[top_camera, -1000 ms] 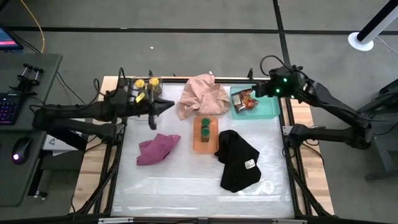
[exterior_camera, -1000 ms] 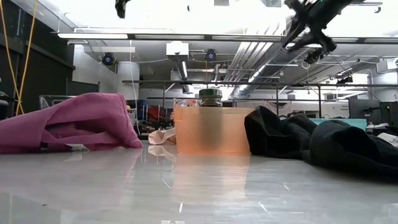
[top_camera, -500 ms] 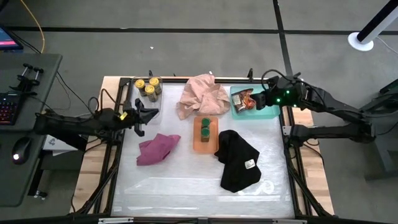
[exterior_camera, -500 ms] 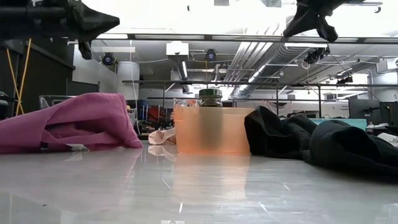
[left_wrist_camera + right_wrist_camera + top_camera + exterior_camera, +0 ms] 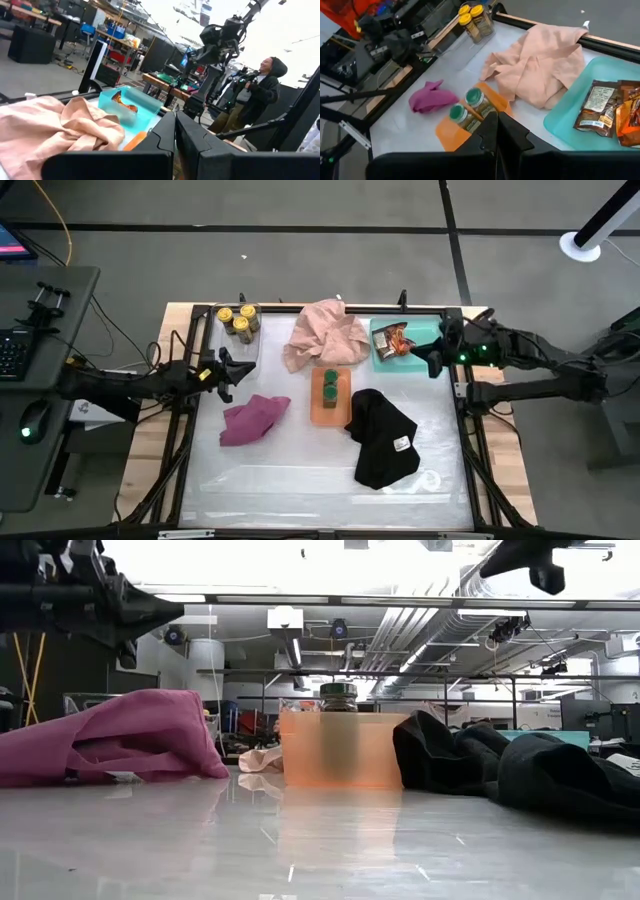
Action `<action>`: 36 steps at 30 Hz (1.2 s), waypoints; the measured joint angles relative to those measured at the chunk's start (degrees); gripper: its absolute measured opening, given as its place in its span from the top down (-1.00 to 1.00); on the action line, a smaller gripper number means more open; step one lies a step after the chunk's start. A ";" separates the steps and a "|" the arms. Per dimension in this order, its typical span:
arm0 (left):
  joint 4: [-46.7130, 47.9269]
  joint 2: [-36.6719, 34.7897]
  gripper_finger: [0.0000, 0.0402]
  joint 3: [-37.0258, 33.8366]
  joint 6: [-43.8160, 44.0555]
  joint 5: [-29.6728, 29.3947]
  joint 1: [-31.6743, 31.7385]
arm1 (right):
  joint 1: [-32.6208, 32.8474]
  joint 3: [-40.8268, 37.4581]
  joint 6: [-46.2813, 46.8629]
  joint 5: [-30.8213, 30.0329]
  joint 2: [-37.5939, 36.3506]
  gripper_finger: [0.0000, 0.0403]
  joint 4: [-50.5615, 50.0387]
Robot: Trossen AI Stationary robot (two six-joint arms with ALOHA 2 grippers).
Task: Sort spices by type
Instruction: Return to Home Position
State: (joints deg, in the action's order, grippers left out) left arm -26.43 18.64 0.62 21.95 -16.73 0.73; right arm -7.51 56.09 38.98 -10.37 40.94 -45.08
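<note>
Three yellow-lidded jars [image 5: 238, 320] stand in a clear tray at the far left; they also show in the right wrist view [image 5: 474, 19]. Two green-lidded jars [image 5: 330, 382] stand on the orange tray [image 5: 330, 408]. Red-brown packets [image 5: 394, 342] lie in the teal tray [image 5: 430, 356]. My left gripper [image 5: 228, 370] is shut and empty, above the table's left edge, between the yellow jars and the magenta cloth. My right gripper [image 5: 437, 361] is shut and empty, over the teal tray's right part.
A pale pink cloth [image 5: 325, 332] lies bunched at the far middle, a magenta cloth [image 5: 253, 418] at the left, a black cloth [image 5: 382, 436] right of the middle. The near half of the table [image 5: 300, 480] is mostly bare plastic sheet. A person [image 5: 255, 95] stands beyond the table.
My left gripper has drawn back from beside the yellow jars toward the table's left edge and a little toward the near edge. My right gripper has moved over the teal tray toward the table's near edge. The jars, packets and cloths have stayed in place.
</note>
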 joint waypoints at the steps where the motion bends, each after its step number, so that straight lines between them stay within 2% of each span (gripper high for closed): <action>1: 0.32 0.04 1.00 0.00 0.38 -0.16 0.00 | 1.16 -0.94 0.32 -0.82 -0.75 1.00 0.11; 4: 1.23 0.03 1.00 0.01 2.82 -0.05 0.00 | 4.90 -5.25 1.75 -3.19 -3.20 1.00 3.15; 8: 1.57 0.25 1.00 0.02 4.58 0.09 0.00 | 9.82 -15.12 2.05 -3.63 -7.76 1.00 15.64; 11: 1.62 0.25 1.00 0.02 4.18 0.08 0.00 | 12.89 -24.55 1.27 -3.65 -10.76 1.00 30.34; 14: 1.81 0.25 1.00 0.02 2.99 0.08 0.00 | 14.65 -34.09 -3.51 -3.42 -11.88 1.00 50.44; 17: 1.81 0.25 1.00 0.02 3.05 0.08 0.00 | 14.53 -41.71 -11.20 -0.07 -11.24 1.00 72.30; 20: 1.81 0.25 1.00 0.02 2.92 0.08 0.00 | 13.55 -46.67 -16.00 4.42 -11.00 1.00 85.34; 24: 1.81 0.25 1.00 0.02 2.96 0.08 -0.02 | 11.97 -50.66 -21.10 9.09 -11.48 1.00 87.15; 29: 1.81 0.25 1.00 0.04 2.96 0.06 -0.02 | 9.83 -53.69 -31.62 10.57 -11.46 1.00 84.02; 36: 1.80 0.25 1.00 0.04 2.96 0.04 -0.02 | 7.32 -55.50 -27.16 12.79 -11.48 1.00 74.40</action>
State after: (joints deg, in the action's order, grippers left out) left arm -24.63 18.90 0.67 24.91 -16.68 0.71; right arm -0.19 0.59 11.82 2.42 29.45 29.32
